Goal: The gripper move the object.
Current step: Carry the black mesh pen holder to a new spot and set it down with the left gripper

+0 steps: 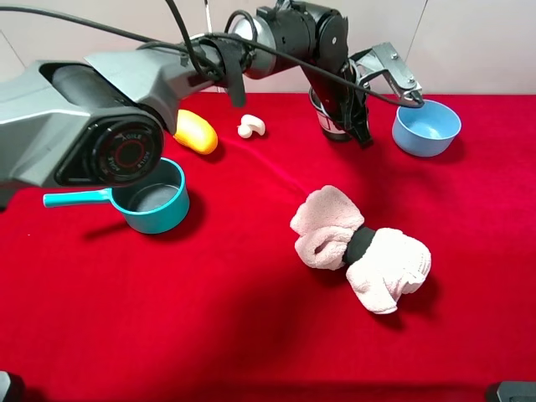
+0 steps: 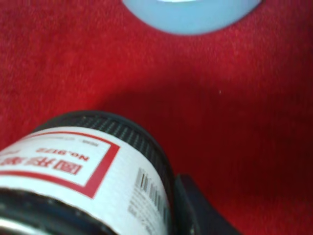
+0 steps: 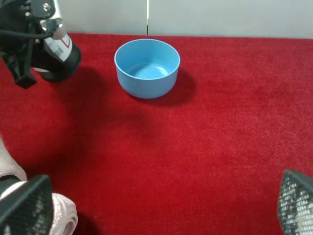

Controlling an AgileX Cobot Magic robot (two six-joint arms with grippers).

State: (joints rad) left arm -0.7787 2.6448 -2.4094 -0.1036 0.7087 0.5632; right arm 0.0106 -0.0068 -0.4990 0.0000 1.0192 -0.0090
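Observation:
The black wire-mesh pen cup (image 1: 329, 126) with a white-and-red label is at the back right of the red cloth, just left of the light blue bowl (image 1: 427, 127). My left gripper (image 1: 345, 117), at the end of the large dark arm that reaches across the table, is shut on the cup. The left wrist view shows the cup's label (image 2: 88, 171) close up, with one black finger (image 2: 195, 210) against its side. The right wrist view shows the cup (image 3: 61, 54) held tilted; I cannot tell whether it touches the cloth. My right gripper (image 3: 161, 193) is open and empty, low over the cloth.
A teal saucepan (image 1: 152, 199) with a handle stands at the left. A yellow object (image 1: 196, 131) and a small white object (image 1: 251, 126) lie at the back. A pink towel bundle (image 1: 362, 247) lies in the middle right. The bowl also shows in the right wrist view (image 3: 146, 68).

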